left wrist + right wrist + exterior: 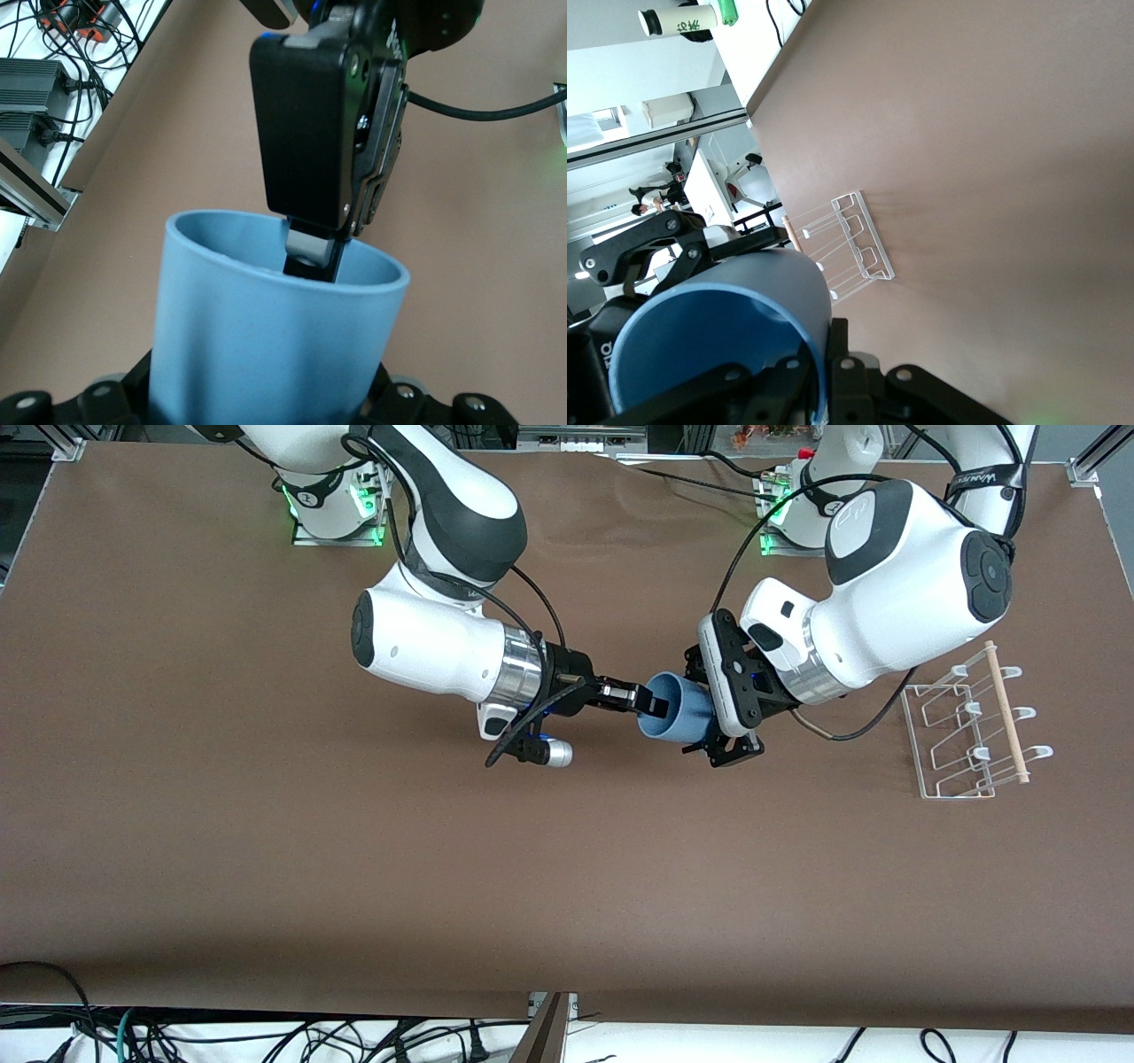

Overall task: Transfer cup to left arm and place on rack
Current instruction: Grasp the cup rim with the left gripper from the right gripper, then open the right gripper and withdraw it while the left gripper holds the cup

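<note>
The light-blue cup hangs on its side in the air over the middle of the table, between both grippers. My right gripper pinches the cup's rim, one finger inside the mouth and one outside; the left wrist view shows it reaching into the cup. My left gripper straddles the cup's body near its base, fingers against both sides. In the right wrist view the cup wall sits between my right gripper's fingers. The white wire rack stands toward the left arm's end of the table.
The rack's wooden dowel runs along its side nearest the table end. The rack also shows in the right wrist view. Brown table mat lies under everything. Cables hang past the table edge nearest the front camera.
</note>
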`<state>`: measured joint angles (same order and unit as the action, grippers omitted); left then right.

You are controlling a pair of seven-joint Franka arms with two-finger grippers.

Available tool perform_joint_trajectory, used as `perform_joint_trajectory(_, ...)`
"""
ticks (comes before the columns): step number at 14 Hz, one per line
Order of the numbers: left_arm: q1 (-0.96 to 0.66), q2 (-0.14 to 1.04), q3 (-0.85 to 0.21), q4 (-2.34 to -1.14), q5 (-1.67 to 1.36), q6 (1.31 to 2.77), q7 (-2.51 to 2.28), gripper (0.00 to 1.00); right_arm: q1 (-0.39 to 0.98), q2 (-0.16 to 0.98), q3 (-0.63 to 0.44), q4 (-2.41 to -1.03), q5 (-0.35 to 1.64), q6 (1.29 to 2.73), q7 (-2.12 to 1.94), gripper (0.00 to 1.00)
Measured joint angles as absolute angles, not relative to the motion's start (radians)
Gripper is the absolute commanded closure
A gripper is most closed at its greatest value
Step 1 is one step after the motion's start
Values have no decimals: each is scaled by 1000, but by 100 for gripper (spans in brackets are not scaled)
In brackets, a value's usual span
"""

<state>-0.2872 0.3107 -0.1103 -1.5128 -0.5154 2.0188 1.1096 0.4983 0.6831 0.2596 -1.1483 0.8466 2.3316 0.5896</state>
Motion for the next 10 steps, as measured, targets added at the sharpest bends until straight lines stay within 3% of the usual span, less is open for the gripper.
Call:
perform_joint_trajectory(6, -280, 314, -105, -1513, -515, 1988, 1108, 90, 467, 682, 259, -1121, 847, 2315, 587, 0)
perform_joint_trajectory(10, -268, 314, -84, -1511, -501, 1866, 1108, 90, 353, 644, 253, -1103, 842, 2122, 582, 0)
